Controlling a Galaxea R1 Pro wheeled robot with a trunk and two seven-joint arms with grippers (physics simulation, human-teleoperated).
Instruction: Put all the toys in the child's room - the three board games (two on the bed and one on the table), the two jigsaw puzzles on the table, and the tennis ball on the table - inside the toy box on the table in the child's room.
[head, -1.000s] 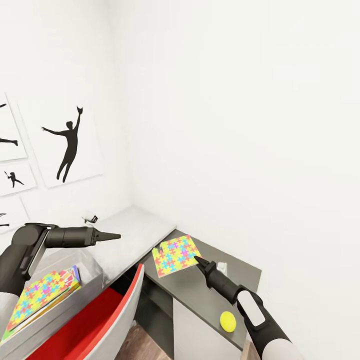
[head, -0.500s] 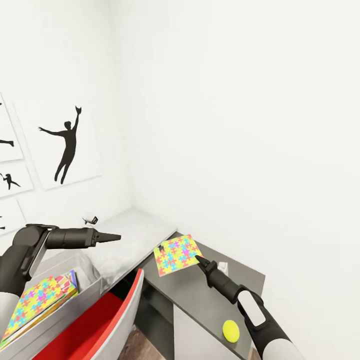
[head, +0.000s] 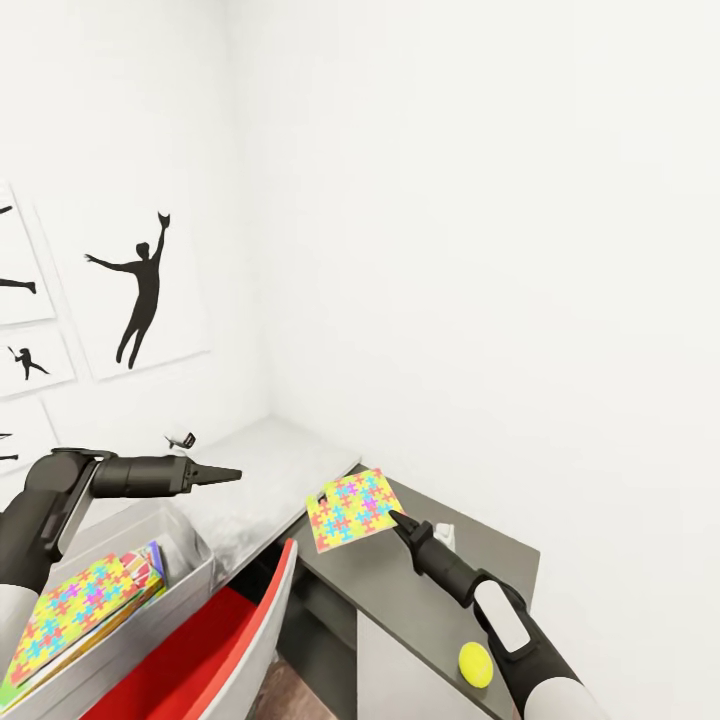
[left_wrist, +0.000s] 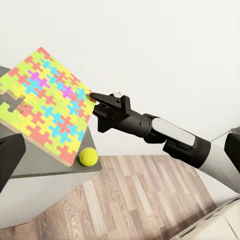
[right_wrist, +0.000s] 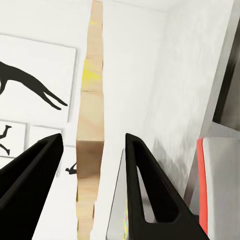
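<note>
- The right gripper (head: 393, 517) is gripping a jigsaw puzzle (head: 350, 509) by its edge, holding it tilted above the dark counter (head: 420, 600); in the right wrist view the board's wooden edge (right_wrist: 90, 125) is sitting between the two jaws.
- The left gripper (head: 232, 473) is hovering over the pale counter (head: 270, 465) holding nothing; its jaws are looking wide open in the left wrist view.
- The toy box (head: 190, 560) is sitting at the lower left on the pale counter, already holding another puzzle-patterned board (head: 70, 610) on top of at least one more flat box, whose red and blue edge (head: 152, 562) is peeking out.
- The tennis ball (head: 476, 664) is lying on the dark counter near the right arm, well apart from the toy box, so it is remaining to be moved.
- By my judgement the task is past halfway: the held puzzle needs carrying across to the toy box, then the ball; how many board games are inside I cannot tell.
- The room is showing white walls, black silhouette pictures (head: 140, 290), a red chair (head: 215, 640) beside the toy box, and a wood-plank floor (left_wrist: 130, 200).
</note>
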